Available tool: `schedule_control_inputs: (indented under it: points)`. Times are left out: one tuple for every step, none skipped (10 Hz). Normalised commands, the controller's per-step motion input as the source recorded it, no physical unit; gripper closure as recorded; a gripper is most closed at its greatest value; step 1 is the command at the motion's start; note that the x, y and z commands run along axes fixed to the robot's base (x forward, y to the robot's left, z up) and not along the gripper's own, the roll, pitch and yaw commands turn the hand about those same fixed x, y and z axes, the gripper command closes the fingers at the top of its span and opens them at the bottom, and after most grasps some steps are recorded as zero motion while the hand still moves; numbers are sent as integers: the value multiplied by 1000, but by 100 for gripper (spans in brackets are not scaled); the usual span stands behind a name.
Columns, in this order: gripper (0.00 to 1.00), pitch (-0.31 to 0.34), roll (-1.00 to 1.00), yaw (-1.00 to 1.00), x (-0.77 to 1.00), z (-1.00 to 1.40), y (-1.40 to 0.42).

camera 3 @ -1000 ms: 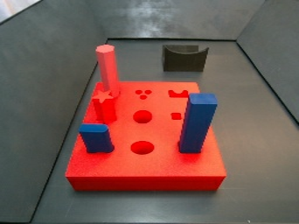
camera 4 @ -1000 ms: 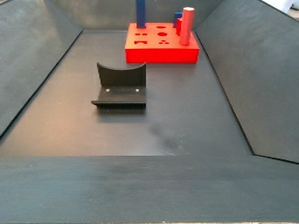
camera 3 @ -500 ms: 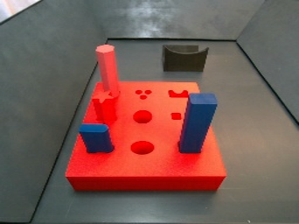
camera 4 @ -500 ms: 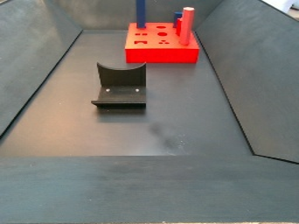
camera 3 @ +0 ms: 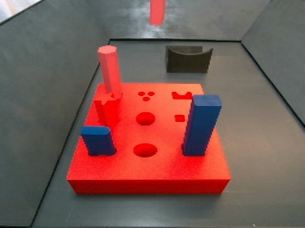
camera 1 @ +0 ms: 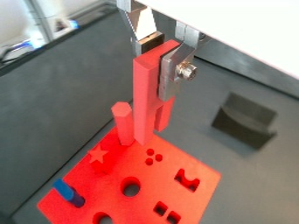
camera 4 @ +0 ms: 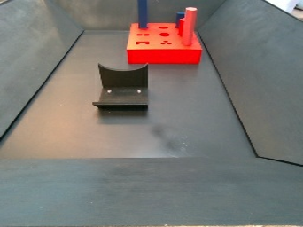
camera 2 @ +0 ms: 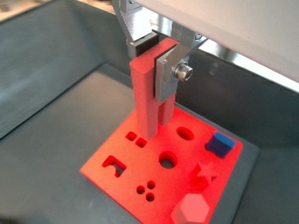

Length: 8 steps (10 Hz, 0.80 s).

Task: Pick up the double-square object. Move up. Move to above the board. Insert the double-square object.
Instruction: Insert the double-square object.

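Observation:
My gripper (camera 1: 158,61) is shut on the double-square object (camera 1: 145,96), a slender salmon-red stick that hangs upright from the silver fingers in both wrist views (camera 2: 149,105). The gripper (camera 2: 156,59) holds it high above the board (camera 2: 193,153), a thick bright red block with shaped holes, also seen in a wrist view (camera 1: 128,166). In a side view only the stick's lower end (camera 3: 158,11) shows at the top edge, above the far side of the board (camera 3: 143,185). The gripper itself is out of both side views.
On the board stand a pink-red hexagonal post (camera 3: 109,69), a short red star peg (camera 3: 106,107), a tall blue block (camera 3: 202,125) and a short blue block (camera 3: 98,140). The dark fixture (camera 3: 187,58) stands on the floor beyond the board (camera 4: 166,55); it also shows in another side view (camera 4: 122,86).
The stick's lower end has come into view at the top of a side view, where nothing showed before. The board and its pegs have not moved.

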Motion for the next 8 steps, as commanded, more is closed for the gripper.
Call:
schedule_control_inputs:
  points:
    - [100,-16,1,-977,6,-411,-143]
    - [100,0,4,-983,0,-414,-143]
    - [100,0,0,-840,160,-340,-180]
    - [100,0,-3,-614,423,-240,-209]
    - [100,0,-3,-514,531,-246,-229]
    - [100,0,-17,-494,569,-257,-186]
    - [100,-3,-23,-523,540,-257,-166]
    - [100,0,-7,-706,346,-274,-143]
